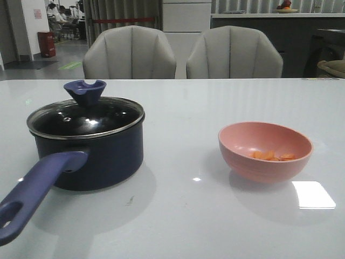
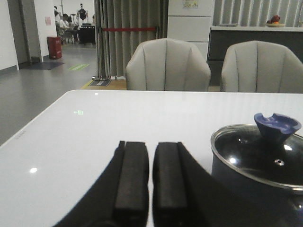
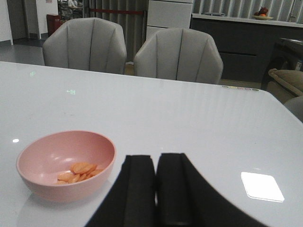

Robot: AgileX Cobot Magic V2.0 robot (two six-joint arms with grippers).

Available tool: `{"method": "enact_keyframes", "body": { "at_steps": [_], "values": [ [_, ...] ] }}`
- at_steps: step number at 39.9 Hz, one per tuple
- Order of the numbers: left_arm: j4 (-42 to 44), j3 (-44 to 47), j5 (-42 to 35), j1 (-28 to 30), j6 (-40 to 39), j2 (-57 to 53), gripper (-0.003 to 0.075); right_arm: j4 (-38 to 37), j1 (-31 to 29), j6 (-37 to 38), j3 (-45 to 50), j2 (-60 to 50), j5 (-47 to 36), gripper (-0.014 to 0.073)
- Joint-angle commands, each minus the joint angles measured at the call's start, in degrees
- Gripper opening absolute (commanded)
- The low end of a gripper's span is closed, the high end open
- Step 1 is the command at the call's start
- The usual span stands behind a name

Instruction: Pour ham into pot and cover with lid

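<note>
**Awaiting first move: ham in bowl, pot lidded**

Item 1, the ham [image 1: 272,156]: a few small orange slices lying at the bottom of the pink bowl [image 1: 253,162], at about 4 o'clock on the table [image 1: 183,221] in the front view. None has left the bowl.

Item 2, the pot [image 1: 102,156]: dark navy, at about 9 o'clock, well apart from the bowl, its long handle reaching toward 7 o'clock.

Item 3, the lid [image 1: 86,116]: glass, seated on the pot's rim, knob upright.

Item 4, left gripper [image 2: 149,182]: fingers pressed nearly together, holding nothing, near the pot but apart from it.

Item 5, right gripper [image 3: 156,189]: fingers likewise closed up and unladen, just beside the bowl.

Status: by appearance no step has begun. Pouring is blocked while the lid sits on, so the likely opening move is for the left gripper to spread, take the knob and lift the lid aside; the right would then need to grasp the bowl's rim.
</note>
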Motion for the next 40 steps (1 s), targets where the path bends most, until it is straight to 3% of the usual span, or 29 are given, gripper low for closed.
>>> {"method": "enact_keyframes", "body": {
  "at_steps": [1,8,11,14,20,27,40],
  "values": [
    [-0.88,1.25,-9.90,-0.34,-0.06,-1.12,0.0132,-0.68,-0.31,-0.02,-0.30,-1.07,-4.66,0.0161],
    [-4.84,1.02,-24.09,-0.34,-0.06,-1.12,0.0132,-0.68,-0.31,-0.02,-0.30,-1.07,-4.66,0.0161],
    [-4.84,-0.71,-25.72,-0.34,-0.06,-1.12,0.0132,-0.68,-0.31,-0.02,-0.30,-1.07,-4.66,0.0161],
    [-4.84,-5.04,-20.25,-0.34,-0.17,-0.87,0.0132,-0.68,-0.31,-0.02,-0.30,-1.07,-4.66,0.0161],
    [-4.58,-15.49,-1.92,-0.34,-0.17,2.94,0.0132,-0.68,-0.31,-0.02,-0.30,-1.07,-4.66,0.0161],
    [-4.48,-23.80,12.41,-0.34,-0.17,10.58,0.0132,-0.68,-0.31,-0.02,-0.30,-1.07,-4.66,0.0161],
    [-4.67,-22.59,14.28,-0.54,-0.17,15.32,0.0132,-0.68,-0.31,-0.02,-0.30,-1.07,-4.66,0.0161]
  ]
}}
